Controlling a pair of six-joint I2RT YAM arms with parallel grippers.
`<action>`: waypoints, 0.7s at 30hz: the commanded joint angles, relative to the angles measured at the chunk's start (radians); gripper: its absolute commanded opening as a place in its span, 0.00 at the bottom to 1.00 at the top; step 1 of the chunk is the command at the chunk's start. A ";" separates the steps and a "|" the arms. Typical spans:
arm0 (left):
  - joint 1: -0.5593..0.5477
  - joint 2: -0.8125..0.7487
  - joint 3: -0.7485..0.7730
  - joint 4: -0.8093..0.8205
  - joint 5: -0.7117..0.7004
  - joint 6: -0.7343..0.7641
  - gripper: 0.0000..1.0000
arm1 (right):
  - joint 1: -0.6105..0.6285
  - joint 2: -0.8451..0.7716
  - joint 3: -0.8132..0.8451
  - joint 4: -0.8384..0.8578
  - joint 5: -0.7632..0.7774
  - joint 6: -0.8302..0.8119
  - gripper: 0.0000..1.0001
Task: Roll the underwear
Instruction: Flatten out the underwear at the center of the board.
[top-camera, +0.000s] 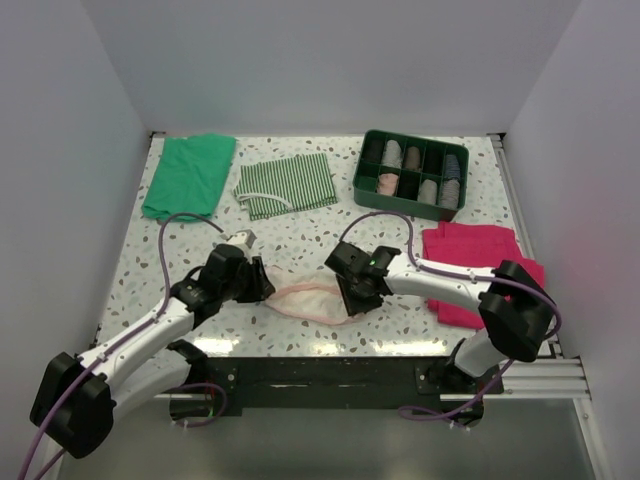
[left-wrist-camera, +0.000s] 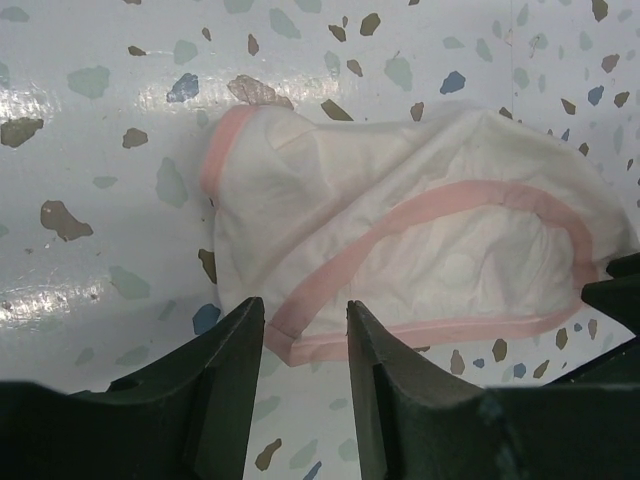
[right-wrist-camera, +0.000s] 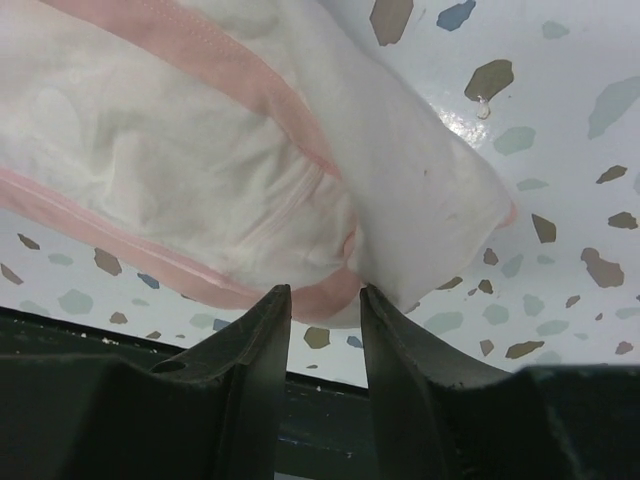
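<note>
Underwear (top-camera: 306, 300) crumpled on the counter (top-camera: 300, 235), near edge, between my arms. Left end effector (left-wrist-camera: 305, 325) part open, hem corner in the gap; right end effector (right-wrist-camera: 325, 305) narrowly apart around bunched hem, grip unclear. Behind: green cloth (top-camera: 188, 175), striped cloth (top-camera: 288, 185), tray (top-camera: 400, 204); magenta cloth (top-camera: 478, 265) right.

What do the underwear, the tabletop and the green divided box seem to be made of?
The underwear: thin, soft, matte fabric, likely cotton knit; it creases and drapes, with stitched pink edging. The tabletop: hard, glossy, terrazzo-patterned; glare shows, stone or laminate unclear. The box: probably rigid moulded plastic; smooth, straight dark-green walls.
</note>
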 joint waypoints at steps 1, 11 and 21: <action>-0.013 -0.003 0.016 0.008 0.018 -0.004 0.43 | 0.051 -0.052 0.074 -0.029 0.113 0.064 0.36; -0.021 -0.085 0.036 -0.045 0.026 -0.031 0.48 | 0.118 -0.080 0.097 -0.047 0.177 0.142 0.32; -0.073 -0.067 0.020 -0.070 -0.032 -0.064 0.48 | 0.121 0.062 0.140 -0.087 0.211 0.157 0.36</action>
